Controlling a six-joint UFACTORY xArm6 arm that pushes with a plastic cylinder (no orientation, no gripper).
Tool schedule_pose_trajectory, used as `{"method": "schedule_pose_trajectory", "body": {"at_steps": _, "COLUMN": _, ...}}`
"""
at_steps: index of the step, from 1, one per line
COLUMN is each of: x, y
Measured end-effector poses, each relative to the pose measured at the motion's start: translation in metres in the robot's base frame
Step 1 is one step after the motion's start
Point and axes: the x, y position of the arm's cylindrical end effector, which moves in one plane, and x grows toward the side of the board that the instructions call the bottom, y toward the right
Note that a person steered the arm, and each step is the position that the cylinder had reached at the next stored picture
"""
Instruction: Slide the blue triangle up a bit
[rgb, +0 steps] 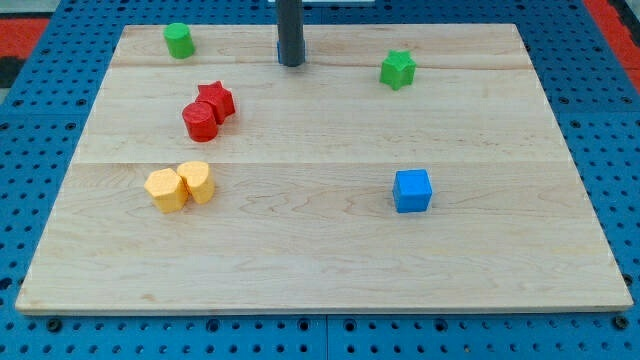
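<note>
Eight blocks surround our tip (291, 64), a bare rod grasping nothing. The blue triangle shows mostly hidden behind our tip; the blue cube (412, 190) lies well below-right of our tip, apart.

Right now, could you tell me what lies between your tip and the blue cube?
Nothing: the camera view shows bare wood between my tip and the blue cube.
</note>
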Motion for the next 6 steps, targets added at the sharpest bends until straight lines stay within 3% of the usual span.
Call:
{"method": "schedule_pose_trajectory", "body": {"at_steps": 1, "x": 0.008, "y": -0.039}}
{"method": "schedule_pose_trajectory", "body": {"at_steps": 3, "x": 0.008, "y": -0.048}}
{"method": "schedule_pose_trajectory", "body": {"at_steps": 6, "x": -0.026, "y": 0.012}}
